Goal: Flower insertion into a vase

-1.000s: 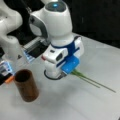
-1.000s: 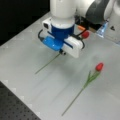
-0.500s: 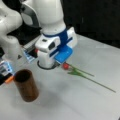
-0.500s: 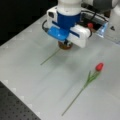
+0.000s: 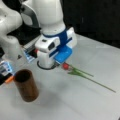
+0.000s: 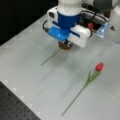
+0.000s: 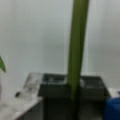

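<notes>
The arm reaches steeply down at upper centre in both front views, its gripper well up over the worktop, clamped on a flower's green stem. That flower is held up by it. The vase stands upright at lower left. A second flower lies well apart.
</notes>
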